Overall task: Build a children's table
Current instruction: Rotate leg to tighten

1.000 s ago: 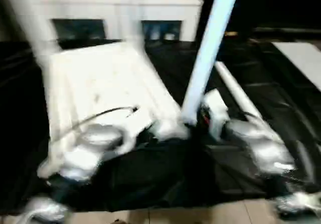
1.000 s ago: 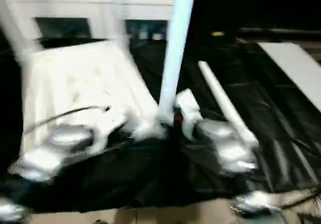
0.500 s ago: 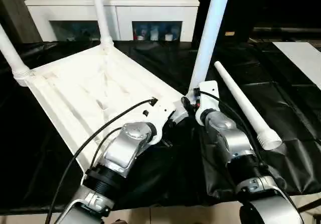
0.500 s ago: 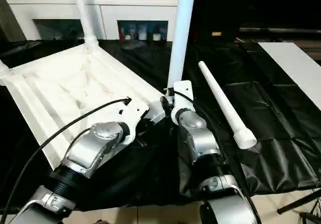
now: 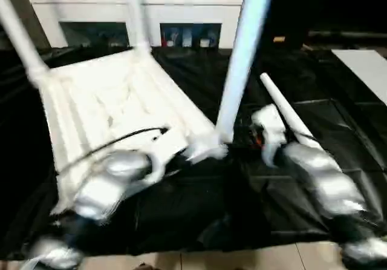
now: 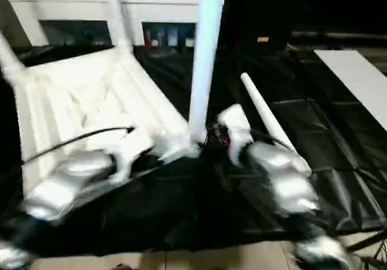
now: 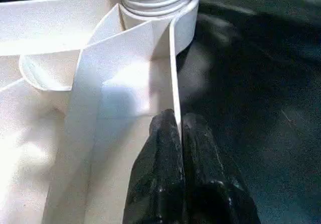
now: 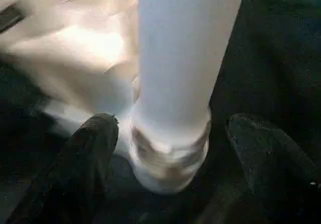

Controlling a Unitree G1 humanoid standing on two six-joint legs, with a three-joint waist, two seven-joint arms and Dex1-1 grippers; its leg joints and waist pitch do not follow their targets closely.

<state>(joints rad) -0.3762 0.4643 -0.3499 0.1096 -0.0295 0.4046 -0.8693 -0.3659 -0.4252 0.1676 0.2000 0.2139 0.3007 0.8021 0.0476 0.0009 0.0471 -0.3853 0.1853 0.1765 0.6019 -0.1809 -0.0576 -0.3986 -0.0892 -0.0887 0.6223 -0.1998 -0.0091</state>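
Note:
The white tabletop point(image 5: 103, 100) lies upside down on the black cloth, ribs facing up. Three white legs stand upright in its corner sockets: one at the left point(image 5: 21, 40), one at the back point(image 5: 136, 16) and one at the near right corner point(image 5: 242, 58). A fourth leg point(image 5: 290, 115) lies loose on the cloth to the right. My left gripper point(image 7: 176, 126) is shut on the tabletop's thin rim wall just beside the near corner socket point(image 7: 155, 3). My right gripper point(image 8: 170, 148) is open, with its fingers point(image 8: 95, 148) on either side of the near leg's threaded base point(image 8: 170, 153) and a gap on both sides.
A white cabinet point(image 5: 139, 3) with glass doors stands behind the table. A flat white board point(image 5: 363, 64) lies at the far right. The black-draped table's front edge and the light floor point(image 5: 242, 258) are just below my forearms.
The tabletop and its legs have shifted, and my arms moved. My right forearm now sits slightly further right of the near leg. The left gripper keeps its hold on the rim.

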